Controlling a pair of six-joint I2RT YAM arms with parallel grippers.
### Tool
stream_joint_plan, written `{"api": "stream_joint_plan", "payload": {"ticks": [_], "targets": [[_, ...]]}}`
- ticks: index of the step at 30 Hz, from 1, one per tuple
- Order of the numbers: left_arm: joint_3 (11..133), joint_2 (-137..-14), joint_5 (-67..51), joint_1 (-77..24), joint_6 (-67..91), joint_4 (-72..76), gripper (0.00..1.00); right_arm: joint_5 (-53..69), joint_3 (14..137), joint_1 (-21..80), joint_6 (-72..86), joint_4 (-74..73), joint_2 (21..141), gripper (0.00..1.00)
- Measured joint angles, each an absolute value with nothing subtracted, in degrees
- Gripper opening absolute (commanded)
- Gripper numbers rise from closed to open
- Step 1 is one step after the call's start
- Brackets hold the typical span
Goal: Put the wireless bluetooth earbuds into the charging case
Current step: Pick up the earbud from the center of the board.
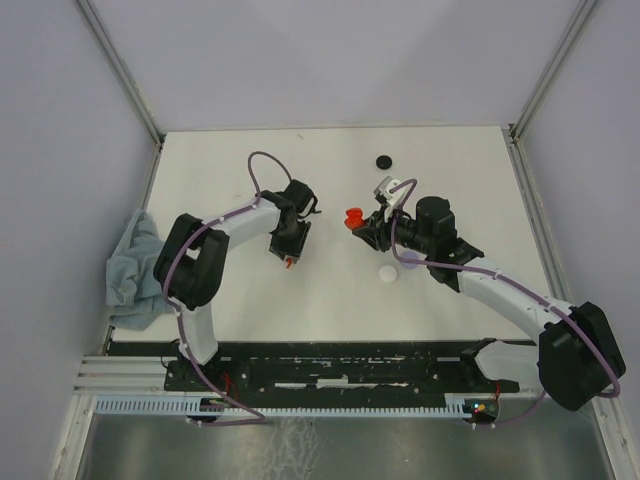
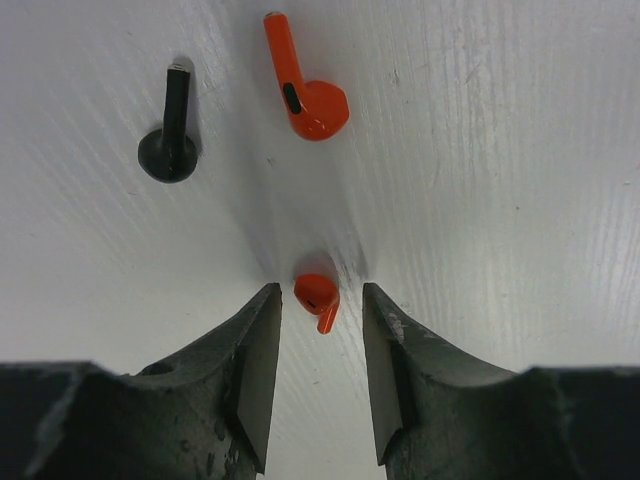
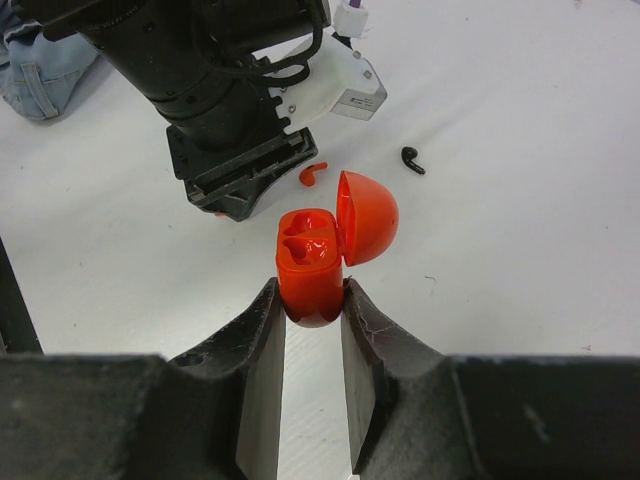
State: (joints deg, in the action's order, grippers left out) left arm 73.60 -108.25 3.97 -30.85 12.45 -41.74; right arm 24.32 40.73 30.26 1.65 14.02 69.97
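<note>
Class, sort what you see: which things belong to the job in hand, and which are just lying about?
Job: open red case in right hand; red earbud at left hand; second red earbud; black earbud; black case; white case.
Lying about: grey cloth.

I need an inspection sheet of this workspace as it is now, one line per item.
Surface: white table, no spills seen.
Job's things: round red plastic charging case, lid open, sockets empty; tiny red stemmed earbud, second red earbud and black stemmed earbud lie on the table.
Clutter: round white case, round black case, lavender object partly under the right arm.
Grippers: left gripper open, jaws either side of the first red earbud; right gripper shut on the red case.
Cables: purple cables loop along both arms.
Surroundings: crumpled grey-blue cloth at the table's left edge; white walls.
</note>
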Motion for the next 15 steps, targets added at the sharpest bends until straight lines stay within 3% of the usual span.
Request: {"api": "stream_joint_plan", "payload": {"ticks": [6, 15], "targets": [[74.02, -109.86, 3.77, -30.52, 12.27, -41.8, 0.42, 24.32, 40.73, 30.26, 1.63, 14.0, 70.24, 0.06], [74.3, -110.1, 2.92, -30.44, 11.68, -41.87, 0.26, 24.34, 40.8, 30.26, 1.54, 13.5, 70.24, 0.06]]}}
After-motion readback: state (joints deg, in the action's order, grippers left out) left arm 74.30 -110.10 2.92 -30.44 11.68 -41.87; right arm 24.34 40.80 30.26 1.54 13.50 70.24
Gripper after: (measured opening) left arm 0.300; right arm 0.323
